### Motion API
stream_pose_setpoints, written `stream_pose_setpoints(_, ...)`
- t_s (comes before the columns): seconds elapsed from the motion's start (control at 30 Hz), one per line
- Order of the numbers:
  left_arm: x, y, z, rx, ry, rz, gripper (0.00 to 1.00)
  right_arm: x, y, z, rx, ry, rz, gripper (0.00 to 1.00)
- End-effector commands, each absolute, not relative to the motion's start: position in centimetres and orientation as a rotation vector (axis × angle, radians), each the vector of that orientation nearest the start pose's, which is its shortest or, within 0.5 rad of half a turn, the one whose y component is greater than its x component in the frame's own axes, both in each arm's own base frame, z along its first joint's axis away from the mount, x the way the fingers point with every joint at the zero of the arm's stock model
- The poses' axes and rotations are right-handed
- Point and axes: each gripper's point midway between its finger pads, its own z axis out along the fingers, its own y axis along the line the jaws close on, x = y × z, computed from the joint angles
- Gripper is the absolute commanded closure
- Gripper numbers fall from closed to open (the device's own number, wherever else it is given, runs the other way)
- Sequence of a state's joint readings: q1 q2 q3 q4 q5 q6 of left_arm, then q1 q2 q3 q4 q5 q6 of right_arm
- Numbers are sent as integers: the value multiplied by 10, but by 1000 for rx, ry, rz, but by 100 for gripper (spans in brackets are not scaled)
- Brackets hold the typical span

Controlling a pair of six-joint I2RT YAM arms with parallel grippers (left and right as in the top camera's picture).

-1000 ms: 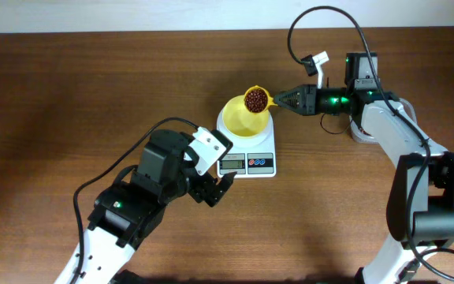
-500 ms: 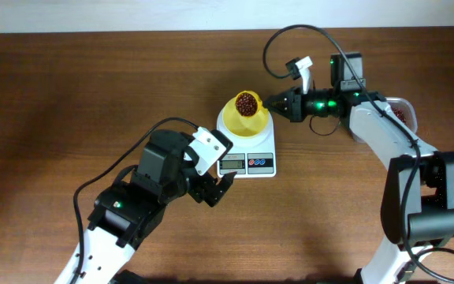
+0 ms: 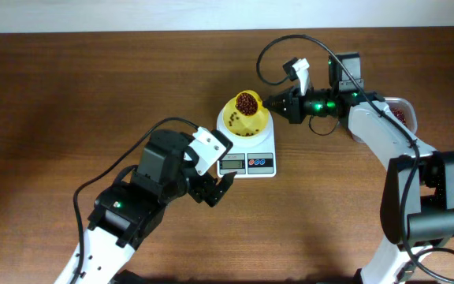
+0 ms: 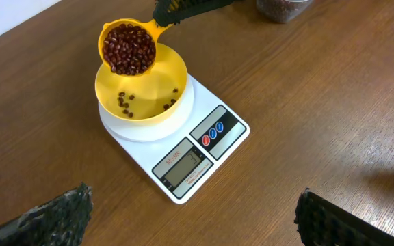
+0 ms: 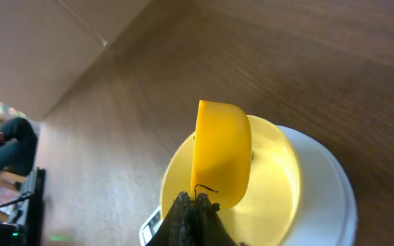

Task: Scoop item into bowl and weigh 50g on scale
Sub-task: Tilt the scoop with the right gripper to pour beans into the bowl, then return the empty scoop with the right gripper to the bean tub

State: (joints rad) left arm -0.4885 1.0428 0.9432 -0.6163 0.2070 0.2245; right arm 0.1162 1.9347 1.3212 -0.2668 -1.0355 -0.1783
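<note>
My right gripper is clenched on the handle of the yellow scoop, with the cup tilted over the far side of the bowl. My left gripper is spread wide and empty, near the front corner of the scale and touching nothing. The beans are heaped in the scoop, and a thin scatter lies loose on the bowl floor. The main stock is in the clear tub beyond my right arm. The bowl sits centred on the scale, which rests on the brown wood-grain table. My judgement on handling: the beans are hard, smooth, dry and light singly. They roll, and will likely go in a rush once the tilt passes a point, so I would add weight with small wrist turns and not a dump. The scoop looks like thin, stiff, glossy plastic. The handle is the only place to hold it, and being narrow it may twist between the pads. The bowl looks equally smooth and light, and stands loose on the glossy white platform. A knock from the scoop rim could slide it and upset the reading. The display shows digits I cannot read with confidence.
</note>
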Motion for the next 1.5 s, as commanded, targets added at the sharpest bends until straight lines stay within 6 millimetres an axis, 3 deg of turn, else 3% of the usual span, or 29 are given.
stream_pose_setpoints(0.0,263,-181,218,908,2105,-385,1,440,193,133,-766,2098,1095,96)
stream_pose_setpoints(0.63,263,-181,218,908,2105,-385,1,442,193,133,-1017,1920,930,96)
stream_pose_setpoints(0.9,263,-181,218,908,2105,-385,1,440,192,131,-1245,1738,782,96)
stream_pose_setpoints(1.1,263,-181,218,908,2105,-385,1,426,192,122,-1456,1585,685,96)
stream_pose_setpoints(1.47,263,-181,218,908,2105,-385,1,421,195,126,-1574,1395,619,96)
